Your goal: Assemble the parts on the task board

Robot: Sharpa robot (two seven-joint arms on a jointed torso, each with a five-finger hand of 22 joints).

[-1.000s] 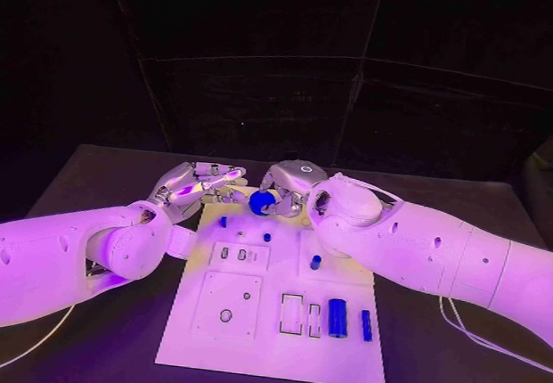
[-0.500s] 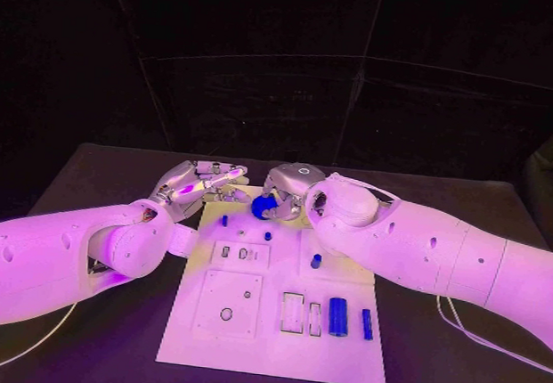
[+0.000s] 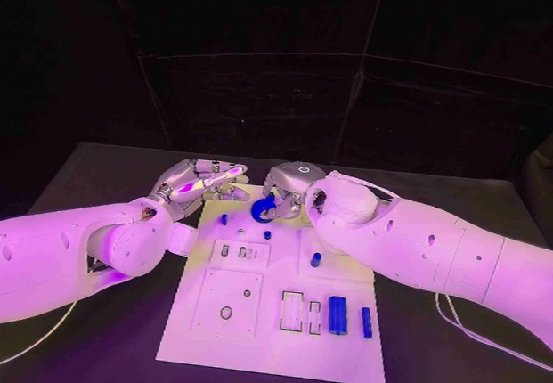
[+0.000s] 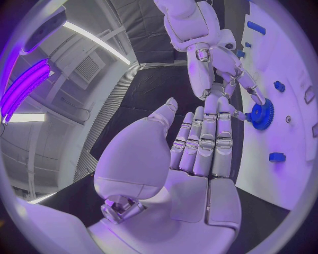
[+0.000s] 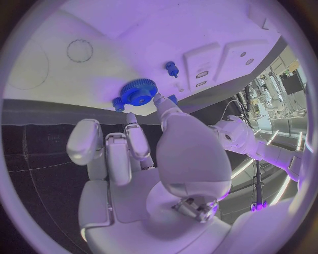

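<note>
Board (image 3: 274, 334), white, lies in the middle of the black bench (image 3: 469, 367) in the head view, with the right hand (image 3: 285, 190) over its far end letting go of a blue gear (image 3: 263, 208) on the board; the left hand (image 3: 194, 185) hangs just beside it at the far left corner, its fingers held close together and nearly straight, gripping nothing. Nearer the robot, a blue cylinder (image 3: 338, 317) and a thinner blue pin (image 3: 367, 325) lie on the board's right side beside two rectangular slots, and a small blue peg (image 3: 315, 261) sits further up. In the left wrist view the left hand (image 4: 199, 153) stretches flat with empty fingers, while the right hand (image 4: 225, 66) touches the gear (image 4: 262, 115) on the board (image 4: 278, 159). In the right wrist view the right hand (image 5: 146, 159) opens its fingertips beside the gear (image 5: 138, 92), which lies on the board (image 5: 132, 32), with a small blue peg (image 5: 172, 69) near it
</note>
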